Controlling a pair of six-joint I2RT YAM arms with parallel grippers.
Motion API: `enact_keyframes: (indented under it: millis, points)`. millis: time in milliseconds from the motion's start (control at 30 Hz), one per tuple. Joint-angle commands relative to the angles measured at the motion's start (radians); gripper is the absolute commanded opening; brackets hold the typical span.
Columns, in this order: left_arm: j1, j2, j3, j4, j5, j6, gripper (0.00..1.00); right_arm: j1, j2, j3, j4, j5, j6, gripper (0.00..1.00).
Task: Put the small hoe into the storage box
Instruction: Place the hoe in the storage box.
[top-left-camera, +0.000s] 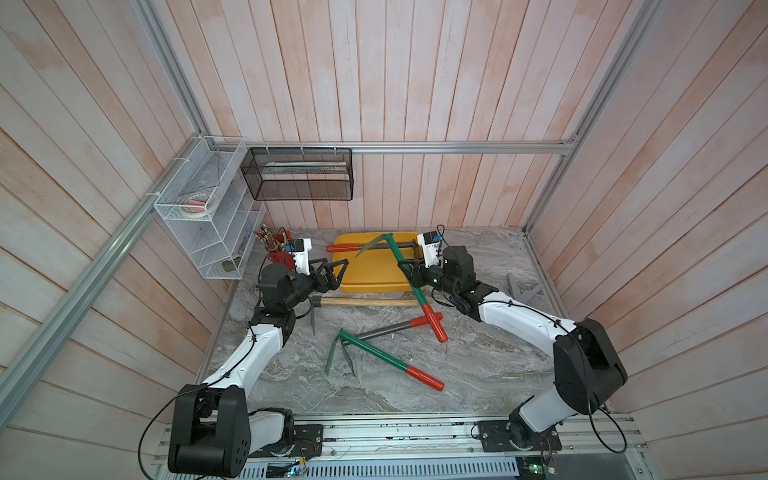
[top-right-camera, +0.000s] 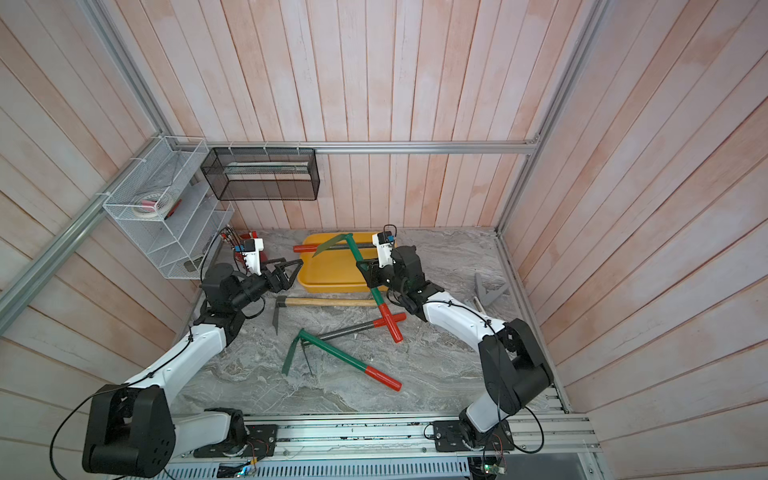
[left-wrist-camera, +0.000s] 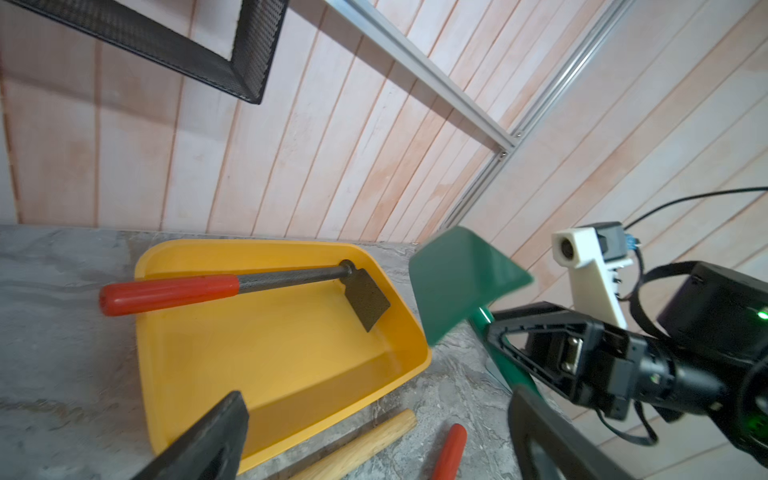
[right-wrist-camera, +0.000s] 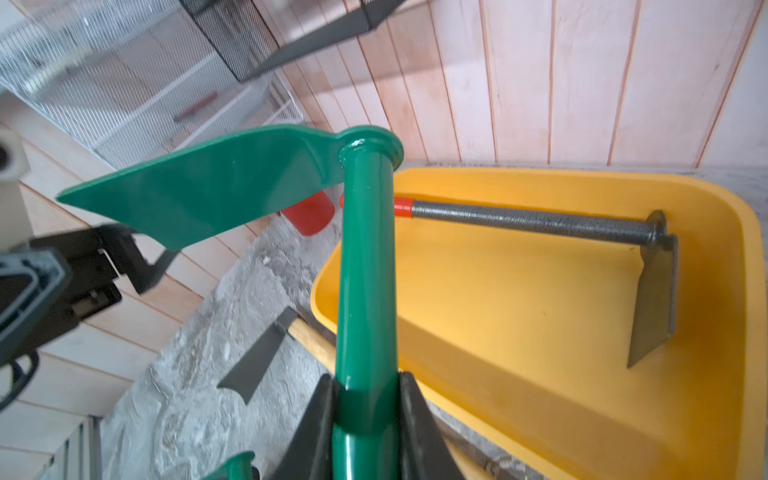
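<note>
Right gripper (right-wrist-camera: 365, 395) is clamped narrow on the green shaft of the small hoe (top-left-camera: 397, 255), roughly midway along it. The hoe is tilted. Its green blade is raised above the far half of the storage box (top-left-camera: 374, 276), the shaft passes over the box's near right corner, and the red grip slopes down beyond the box's near side. I cannot tell whether that grip end touches anything below. The hoe is not yet in the box.

A dark hoe (left-wrist-camera: 291, 279) lies along the box's far wall, blade at the box's right end, red grip poking out over the left rim.

Left gripper (top-left-camera: 338, 275) gapes wide and holds nothing, just beside the box's left rim, pointing toward it.

Just in front of the box's near rim, a wooden-handled tool (top-left-camera: 370, 302) lies flat on the table (top-left-camera: 478, 365), parallel to the rim. Farther out from the box lie a second green hoe (top-left-camera: 374, 360) and a dark-shafted tool (top-left-camera: 386, 328), heads close together.
</note>
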Motion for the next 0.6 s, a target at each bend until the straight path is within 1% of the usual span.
enact_keyframes:
  millis: [0, 133, 267, 367, 567]
  points:
    - [-0.010, 0.036, -0.037, 0.150, 0.146, -0.076, 0.97, -0.018, -0.002, 0.040, 0.309, -0.098, 0.176, 0.00]
    - [-0.064, 0.096, -0.038, 0.278, 0.230, -0.136, 0.96, -0.018, 0.048, 0.058, 0.443, -0.115, 0.279, 0.00]
    - [-0.133, 0.196, 0.002, 0.401, 0.309, -0.219, 0.95, -0.019, 0.099, 0.085, 0.537, -0.121, 0.332, 0.00]
    - [-0.170, 0.258, 0.014, 0.492, 0.315, -0.277, 0.93, -0.021, 0.136, 0.109, 0.591, -0.116, 0.365, 0.00]
    - [-0.238, 0.334, 0.053, 0.501, 0.253, -0.274, 0.92, -0.023, 0.205, 0.152, 0.689, -0.130, 0.435, 0.00]
